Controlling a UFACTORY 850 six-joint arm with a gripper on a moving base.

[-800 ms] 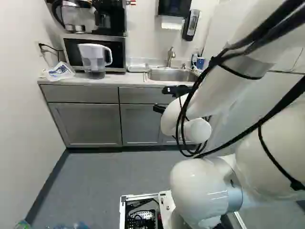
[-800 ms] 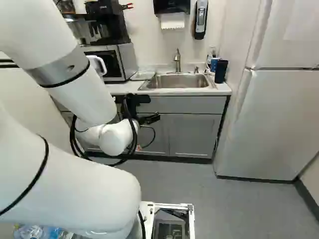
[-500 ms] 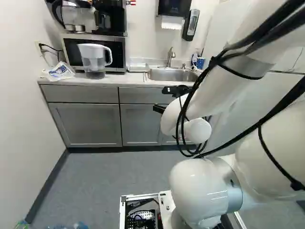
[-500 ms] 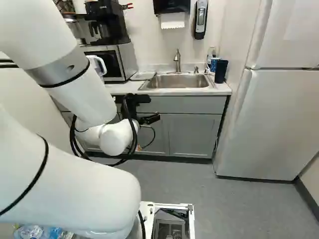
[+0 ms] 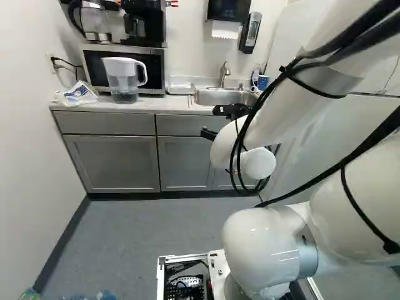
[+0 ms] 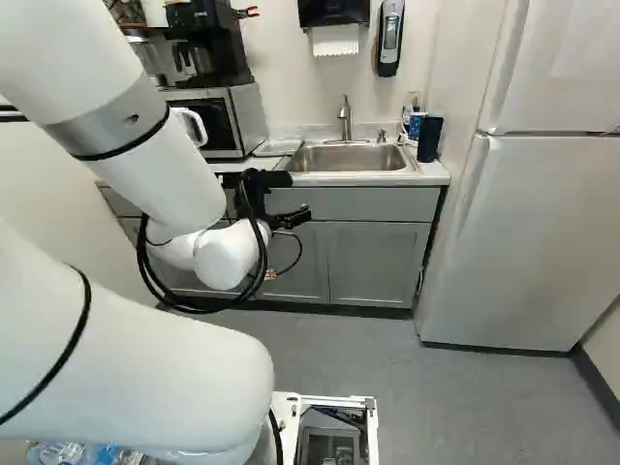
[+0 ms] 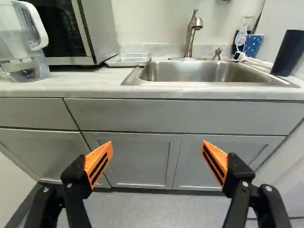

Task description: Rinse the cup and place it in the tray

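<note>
With 12 o'clock taken as straight ahead of the gripper (image 6: pixel 294 217), the wrist view shows its jaws released: the two fingers with orange pads (image 7: pixel 99 164) stand wide apart, and nothing lies between them. The gripper is held before the grey cabinets (image 7: pixel 133 159), lower than the countertop (image 7: pixel 90 85). Two candidates for the cup stand at the sink's far right corner, between 1 and 2 o'clock: a patterned blue cup (image 7: pixel 253 45) and, to its right, a taller dark tumbler (image 7: pixel 287 53); which one is meant cannot be told. The shallow tray (image 7: pixel 127 59) rests on the countertop between 11 and 12 o'clock, just beside the sink (image 7: pixel 204 72), which itself opens between 12 and 1 o'clock. Behind the basin rises the faucet (image 7: pixel 191 31), slightly past 12. Toward 11 o'clock sits the microwave (image 7: pixel 97 33); toward 10, a clear pitcher (image 7: pixel 23 52) with a white handle, upright and partly filled.
</note>
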